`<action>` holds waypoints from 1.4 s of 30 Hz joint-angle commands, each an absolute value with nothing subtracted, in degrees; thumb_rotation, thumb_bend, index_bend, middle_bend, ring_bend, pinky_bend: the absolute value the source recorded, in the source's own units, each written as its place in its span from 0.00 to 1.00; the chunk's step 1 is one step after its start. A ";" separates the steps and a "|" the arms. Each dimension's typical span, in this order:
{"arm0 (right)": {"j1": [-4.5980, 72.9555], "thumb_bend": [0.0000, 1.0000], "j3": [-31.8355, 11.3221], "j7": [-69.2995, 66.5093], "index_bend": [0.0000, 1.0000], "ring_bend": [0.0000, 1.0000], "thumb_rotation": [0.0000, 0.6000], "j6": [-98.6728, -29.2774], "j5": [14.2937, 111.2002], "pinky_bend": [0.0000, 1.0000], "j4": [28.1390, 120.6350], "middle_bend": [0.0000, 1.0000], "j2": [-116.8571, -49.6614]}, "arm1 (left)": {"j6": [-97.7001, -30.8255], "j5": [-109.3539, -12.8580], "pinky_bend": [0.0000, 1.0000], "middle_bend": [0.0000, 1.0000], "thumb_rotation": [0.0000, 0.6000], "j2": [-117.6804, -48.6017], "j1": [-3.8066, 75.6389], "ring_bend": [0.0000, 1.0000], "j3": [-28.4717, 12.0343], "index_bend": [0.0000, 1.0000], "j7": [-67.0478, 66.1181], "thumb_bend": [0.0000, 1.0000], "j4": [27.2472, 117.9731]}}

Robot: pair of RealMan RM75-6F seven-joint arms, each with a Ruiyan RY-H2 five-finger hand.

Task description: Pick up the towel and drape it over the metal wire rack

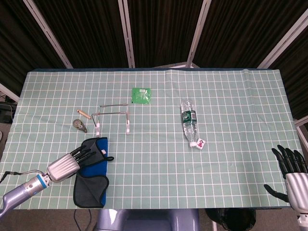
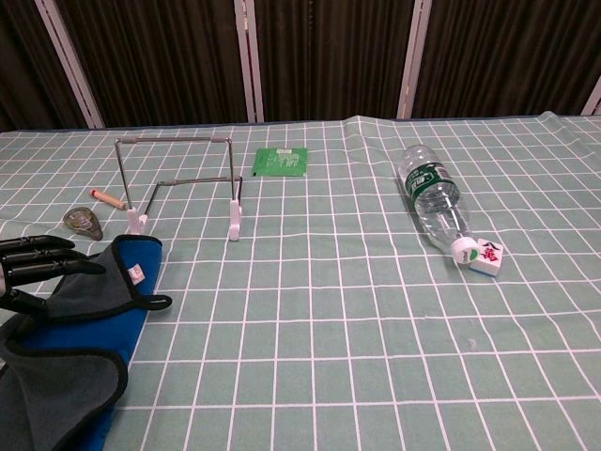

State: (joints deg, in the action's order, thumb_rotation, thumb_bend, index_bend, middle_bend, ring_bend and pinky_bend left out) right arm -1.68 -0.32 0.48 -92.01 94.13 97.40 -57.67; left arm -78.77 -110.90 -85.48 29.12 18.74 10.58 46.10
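Lower left: left hand [image 1: 72, 160] lies on the folded blue-grey towel [image 1: 94, 171], fingers extended over its edge; grasp unclear, cannot tell. Towel flat on table, below the metal wire rack [image 1: 113, 117]. Right hand [image 1: 290, 168] lower right, fingers spread, empty, idle.

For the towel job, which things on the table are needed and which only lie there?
Needed: towel, metal wire rack, left hand.
Only lying there: water bottle, green packet, small tile, grey stone, wooden stick.
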 commanded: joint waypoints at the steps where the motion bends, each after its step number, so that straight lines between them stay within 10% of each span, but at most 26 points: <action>1: -1.68 0.00 -0.33 0.53 0.00 0.00 1.00 -92.06 94.18 0.00 97.44 0.00 -57.67 | -76.71 -110.29 0.00 0.00 1.00 -84.52 29.16 0.00 19.19 0.00 11.18 0.10 47.23; 10: -1.93 0.00 -0.16 -0.03 0.00 0.00 1.00 -92.73 94.78 0.00 97.62 0.00 -57.38 | -84.77 -111.32 0.00 0.00 1.00 -77.05 29.83 0.00 17.70 0.00 15.08 0.06 57.23; 14: -2.02 0.00 -0.14 -0.65 0.00 0.00 1.00 -93.09 95.06 0.00 97.66 0.00 -57.13 | -84.94 -112.42 0.00 0.00 1.00 -73.72 32.01 0.00 16.52 0.17 13.92 0.11 66.35; 25: -2.31 0.00 -0.37 -2.75 0.00 0.00 1.00 -93.94 94.88 0.00 97.26 0.00 -56.37 | -59.09 -104.50 0.00 0.00 1.00 -70.73 40.28 0.00 13.68 0.30 1.32 0.26 90.59; 42: -1.83 0.00 -0.67 -3.29 0.00 0.00 1.00 -92.73 93.83 0.00 96.89 0.00 -56.29 | -48.08 -93.67 0.00 0.00 1.00 -76.17 40.62 0.00 9.76 0.40 -5.26 0.29 89.16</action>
